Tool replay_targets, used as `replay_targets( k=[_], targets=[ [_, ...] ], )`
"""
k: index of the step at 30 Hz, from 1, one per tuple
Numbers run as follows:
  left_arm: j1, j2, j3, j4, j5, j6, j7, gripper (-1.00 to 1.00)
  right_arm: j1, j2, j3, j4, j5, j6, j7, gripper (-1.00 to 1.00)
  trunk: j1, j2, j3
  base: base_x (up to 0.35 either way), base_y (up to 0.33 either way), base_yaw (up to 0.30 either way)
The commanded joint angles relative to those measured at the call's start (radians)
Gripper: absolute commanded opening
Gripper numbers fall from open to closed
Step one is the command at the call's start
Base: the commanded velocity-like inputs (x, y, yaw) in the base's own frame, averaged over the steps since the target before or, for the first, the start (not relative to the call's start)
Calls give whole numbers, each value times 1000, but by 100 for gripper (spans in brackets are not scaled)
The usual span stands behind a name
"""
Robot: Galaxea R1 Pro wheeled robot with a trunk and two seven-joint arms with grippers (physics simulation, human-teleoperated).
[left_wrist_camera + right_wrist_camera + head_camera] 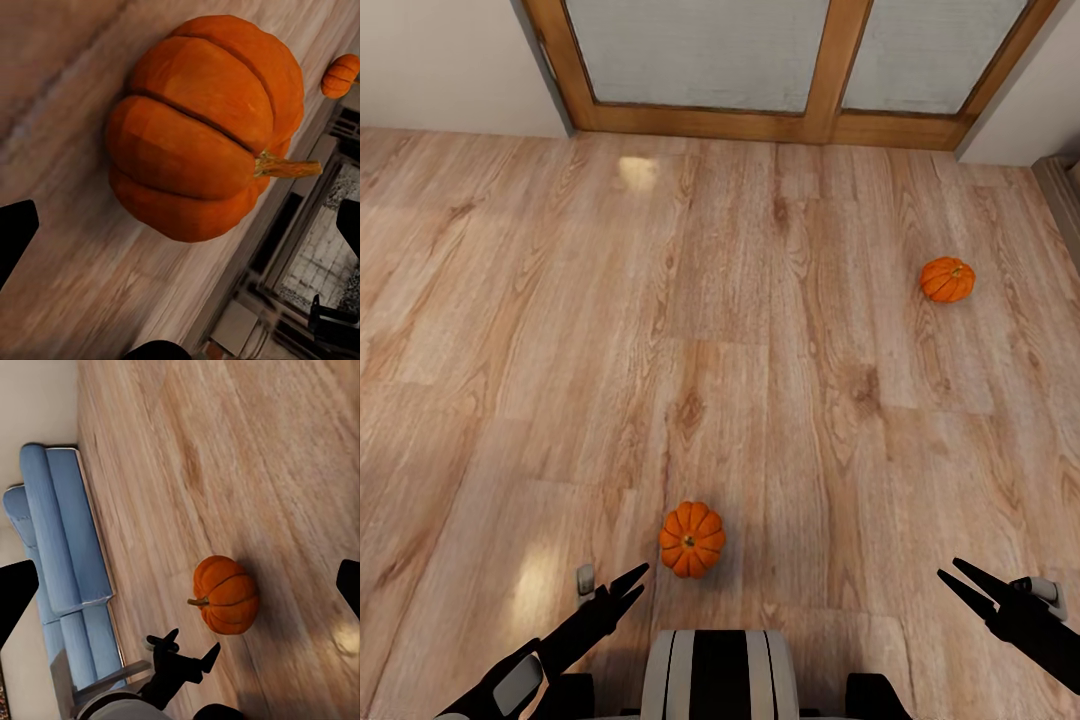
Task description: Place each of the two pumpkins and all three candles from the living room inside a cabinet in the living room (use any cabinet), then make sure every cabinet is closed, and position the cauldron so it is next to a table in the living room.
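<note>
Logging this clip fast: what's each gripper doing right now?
Left gripper: open, empty, beside the near pumpkin.
Right gripper: open, empty.

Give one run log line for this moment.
near pumpkin: on floor, ungrasped | far pumpkin: on floor | left gripper: open | right gripper: open

Even, bright, warm light falls on the wood floor [760, 300], with two pale glare patches on the planks in the head view. The near pumpkin [692, 538] casts only a faint shadow. Lines stay straight out to the head view's edges. In the left wrist view the floor beside the pumpkin [202, 127] is smeared and soft.
</note>
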Motion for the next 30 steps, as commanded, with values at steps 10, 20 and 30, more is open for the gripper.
replay_targets(
  k=[10, 20, 30],
  targets=[
    [0, 0, -8, -1, 9, 10, -1, 100, 0, 0, 0, 0, -4, 6, 0, 100, 0, 0, 0, 0, 0, 0],
    [0, -2, -8, -1, 9, 11, -1, 100, 0, 4, 0, -1, -2, 6, 0, 100, 1, -1, -12, 0, 0, 0],
    [0, -1, -8, -1, 9, 10, -2, 100, 0, 1, 0, -1, -3, 6, 1, 100, 1, -1, -12, 0, 0, 0]
  ],
)
